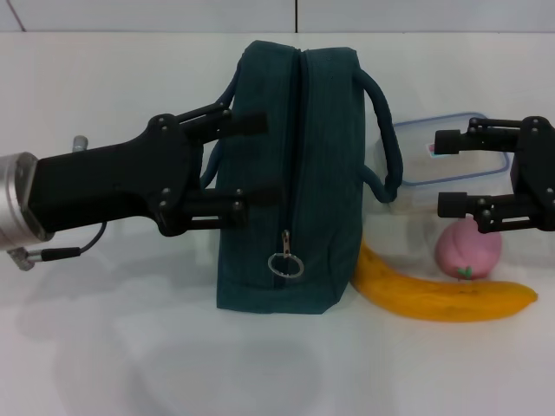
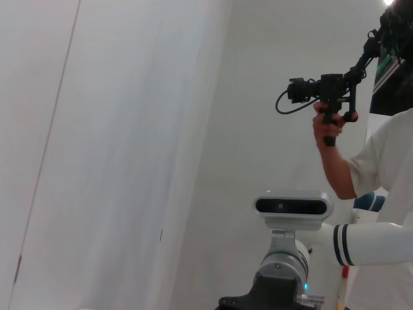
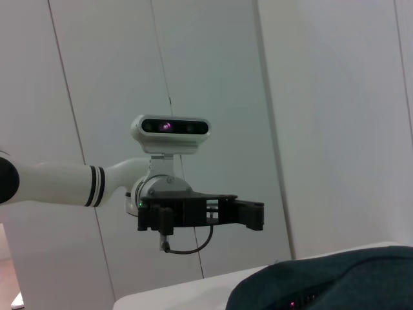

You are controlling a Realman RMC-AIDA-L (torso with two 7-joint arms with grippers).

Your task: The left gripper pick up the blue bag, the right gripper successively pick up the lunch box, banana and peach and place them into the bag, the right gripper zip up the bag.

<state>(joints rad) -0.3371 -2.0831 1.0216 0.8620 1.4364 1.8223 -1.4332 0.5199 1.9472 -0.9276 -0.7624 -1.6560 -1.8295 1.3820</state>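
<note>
Left gripper [image 1: 251,160] level, spread wide above blue bag [image 1: 286,173], right gripper [image 1: 444,173] open, empty

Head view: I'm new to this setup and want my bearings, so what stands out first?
The dark blue bag stands upright mid-table, zipper shut with its ring pull low on the near side. The left gripper reaches in from the left, fingers open above the bag. To the bag's right lie a banana and a peach before a lunch box, with the right gripper open above them.
</note>
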